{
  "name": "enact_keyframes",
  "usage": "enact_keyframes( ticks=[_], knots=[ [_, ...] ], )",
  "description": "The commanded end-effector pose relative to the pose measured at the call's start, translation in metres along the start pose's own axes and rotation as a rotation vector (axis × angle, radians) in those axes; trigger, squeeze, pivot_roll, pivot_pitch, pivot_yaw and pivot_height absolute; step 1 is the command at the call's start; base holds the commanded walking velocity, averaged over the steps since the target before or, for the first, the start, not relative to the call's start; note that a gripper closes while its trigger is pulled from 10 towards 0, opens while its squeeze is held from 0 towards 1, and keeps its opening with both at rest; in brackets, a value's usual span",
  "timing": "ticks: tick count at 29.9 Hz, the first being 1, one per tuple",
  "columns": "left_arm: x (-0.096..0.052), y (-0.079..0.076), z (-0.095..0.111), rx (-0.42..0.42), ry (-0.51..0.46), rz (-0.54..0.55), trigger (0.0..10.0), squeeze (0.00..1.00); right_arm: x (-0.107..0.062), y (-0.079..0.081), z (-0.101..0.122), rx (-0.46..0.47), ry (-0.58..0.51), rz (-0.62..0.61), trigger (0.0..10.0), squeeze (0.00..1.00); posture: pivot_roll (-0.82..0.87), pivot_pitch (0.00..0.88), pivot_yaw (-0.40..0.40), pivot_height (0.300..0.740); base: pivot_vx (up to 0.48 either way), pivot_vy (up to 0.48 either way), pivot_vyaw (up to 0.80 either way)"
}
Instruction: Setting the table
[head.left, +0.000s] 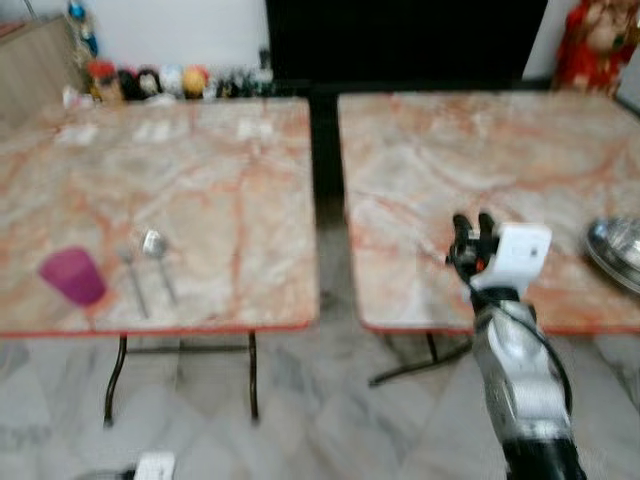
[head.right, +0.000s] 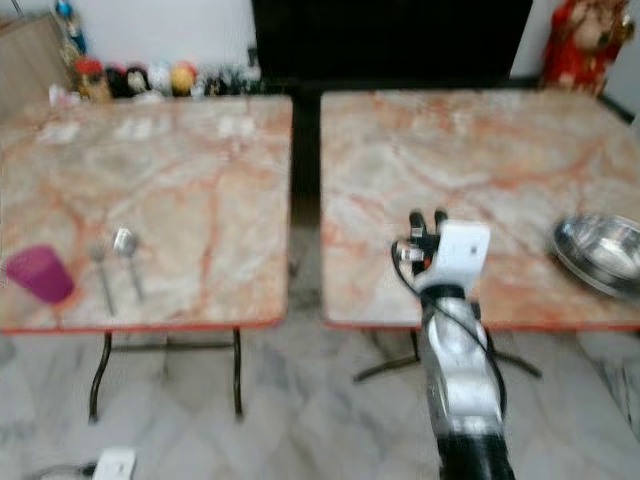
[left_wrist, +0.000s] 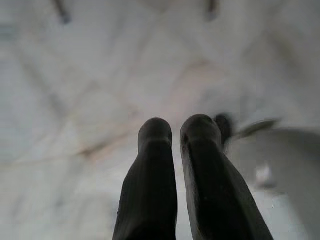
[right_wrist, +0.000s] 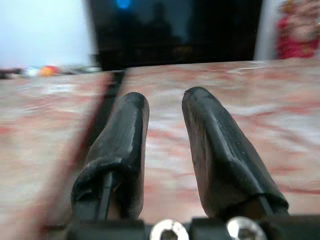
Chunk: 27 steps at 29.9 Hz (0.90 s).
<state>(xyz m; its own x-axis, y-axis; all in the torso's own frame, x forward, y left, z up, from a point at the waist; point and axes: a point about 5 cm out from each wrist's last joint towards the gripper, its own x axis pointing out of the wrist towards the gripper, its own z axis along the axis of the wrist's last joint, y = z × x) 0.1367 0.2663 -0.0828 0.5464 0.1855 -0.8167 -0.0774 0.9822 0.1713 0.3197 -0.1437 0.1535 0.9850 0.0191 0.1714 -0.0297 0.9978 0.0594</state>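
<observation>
Here, a purple cup (head.left: 73, 276), a fork (head.left: 131, 276) and a spoon (head.left: 156, 255) lie close together near the front edge of the left marble table (head.left: 200, 180). On the right table (head.left: 480, 160), a steel bowl (head.right: 600, 250) sits by the right edge. The right gripper (head.left: 474, 224) is raised over that table's front edge (well apart from the bowl), fingers (right_wrist: 122, 145) a little apart, holding nothing. The left gripper (left_wrist: 177, 125) hangs over pale tiled floor (head.left: 330, 400), fingers nearly together, empty. Figurines (head.left: 150, 80) line the back wall.
</observation>
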Motion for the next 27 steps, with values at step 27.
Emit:
enact_keyframes(
  ticks=[27],
  knots=[
    [0.005, -0.037, 0.012, -0.01, -0.049, -0.043, 10.0, 0.0, 0.003, -0.003, -0.005, -0.009, 0.009, -0.011, 10.0, 0.0, -0.11, 0.0, 0.039, 0.74, 0.0, 0.373, 0.0]
  ],
)
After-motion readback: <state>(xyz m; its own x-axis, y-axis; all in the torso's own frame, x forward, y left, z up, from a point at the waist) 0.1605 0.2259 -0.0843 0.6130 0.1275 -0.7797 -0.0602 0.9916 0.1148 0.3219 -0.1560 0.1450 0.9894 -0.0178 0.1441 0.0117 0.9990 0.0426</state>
